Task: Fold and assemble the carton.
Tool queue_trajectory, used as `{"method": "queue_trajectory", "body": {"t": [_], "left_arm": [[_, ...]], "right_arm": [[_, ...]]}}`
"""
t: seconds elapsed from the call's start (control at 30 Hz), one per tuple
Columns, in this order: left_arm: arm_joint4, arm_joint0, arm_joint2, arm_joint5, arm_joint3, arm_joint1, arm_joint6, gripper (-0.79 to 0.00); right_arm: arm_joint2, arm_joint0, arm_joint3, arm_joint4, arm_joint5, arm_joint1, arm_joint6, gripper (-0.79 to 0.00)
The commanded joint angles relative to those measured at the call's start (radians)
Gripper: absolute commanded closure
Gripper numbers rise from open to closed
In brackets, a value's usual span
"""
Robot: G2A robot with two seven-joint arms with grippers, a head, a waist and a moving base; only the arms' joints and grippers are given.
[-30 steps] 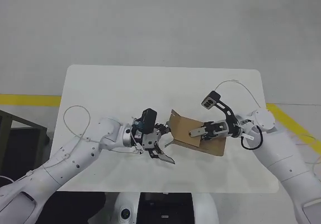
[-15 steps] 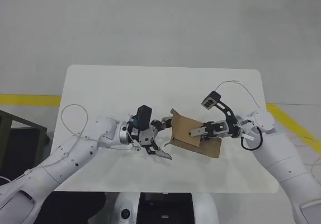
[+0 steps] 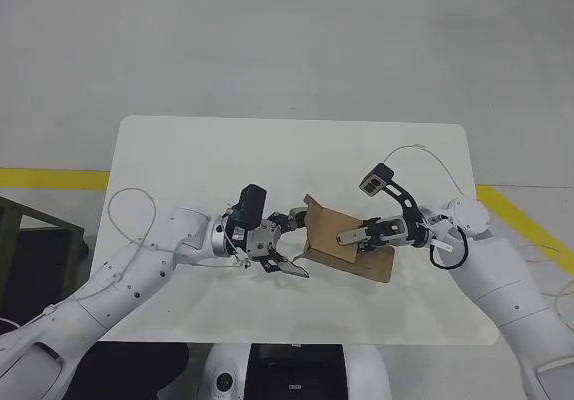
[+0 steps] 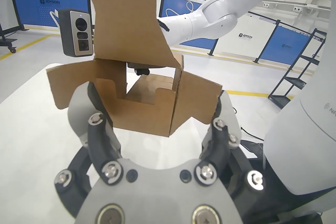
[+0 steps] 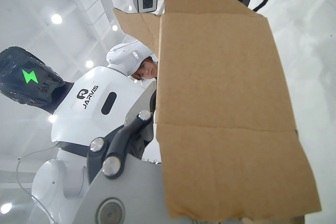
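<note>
Holding a half-folded carton over the near side of the table

The table (image 3: 217, 150) under me is a smooth white slab with rounded corners. The carton (image 3: 325, 238) sits over its near half, just right of the middle, between my two grippers. It is plain brown corrugated card, matt, with pressed creases, squared up into a rectangular tube. Its long axis runs roughly along the near edge, with the right end slanting a little closer to that edge. Its open mouth points toward the left edge, at my left gripper.

From my left wrist the carton (image 4: 147, 112) shows that mouth. One tall flap with rounded corners stands up from the top panel. Two side flaps splay outward, and a low bottom flap has a square notch cut into it. From my right wrist the carton (image 5: 218, 93) is a broad flat panel crossed by one fold line, with a narrower flap beyond it.

My right gripper (image 3: 345, 238) is closed on the upper panel. One finger lies along the outside, and a dark part of it shows inside the tube under that panel.

My left gripper (image 3: 297, 242) is spread wide, its grey metal fingers fitted with black pads and bright screws, one tip by each side flap. It grips nothing, and I cannot tell whether the tips touch the card.
</note>
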Motion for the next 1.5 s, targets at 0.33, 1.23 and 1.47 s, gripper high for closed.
{"method": "queue_trajectory", "body": {"t": [0.33,1.23,1.47], "left_arm": [[-0.050,0.003,0.004,0.000,0.018,0.000,0.029,-0.326],[-0.114,0.008,-0.011,0.000,0.059,0.003,-0.019,-0.372],[-0.115,0.007,-0.020,0.000,0.048,-0.008,-0.056,-0.366]], "right_arm": [[-0.010,0.003,0.003,0.000,0.000,-0.001,0.000,0.000],[-0.043,0.018,-0.004,0.009,0.000,0.005,0.000,0.000],[-0.047,0.021,-0.006,0.011,0.000,0.008,0.000,0.000]]}}
